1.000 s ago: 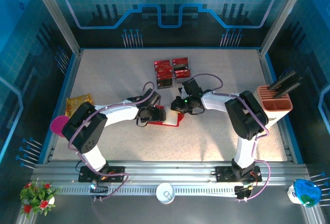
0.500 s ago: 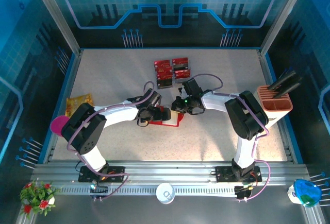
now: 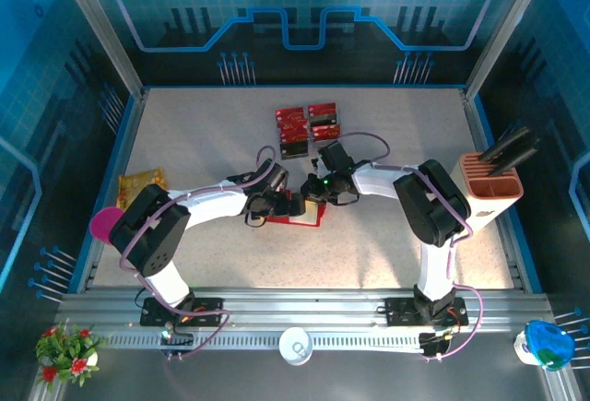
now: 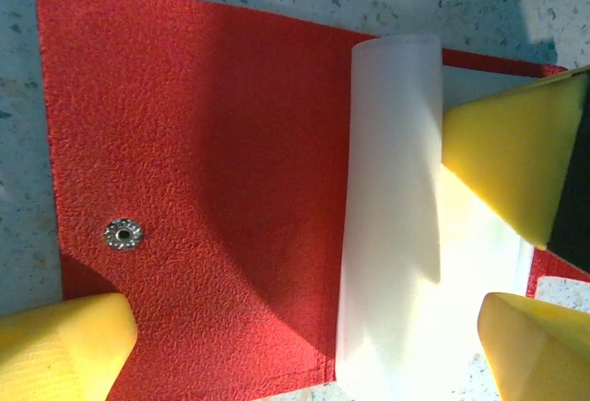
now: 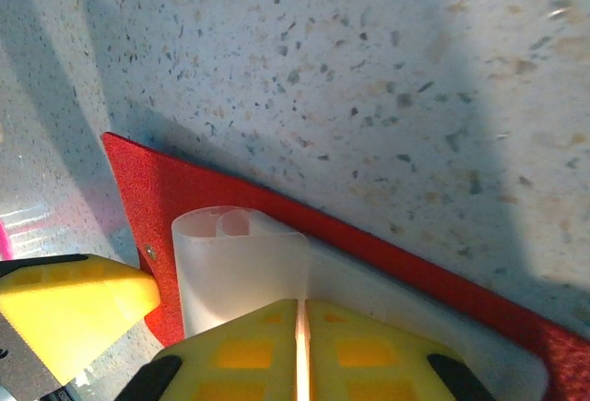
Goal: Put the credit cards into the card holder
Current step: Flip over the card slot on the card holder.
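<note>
Two tools on card holder (image 4: 184, 143) — left tool (image 4: 306, 323) wide open, empty, right tool (image 5: 301, 313) pinched shut, pocket (image 5: 240, 263) grip unclear

I list the card holder (image 3: 309, 218) at table centre beneath my left gripper (image 3: 284, 206) and right gripper (image 3: 318, 193), credit cards (image 3: 309, 129) behind it, packet (image 3: 140, 182) far left, compartment box (image 3: 491, 180) far right.

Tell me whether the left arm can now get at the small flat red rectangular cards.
Probably yes. The left gripper is open over the flat red card holder; the cards lie just beyond it, bare table between. The right gripper, shut on the holder's clear pocket, sits aside.
</note>
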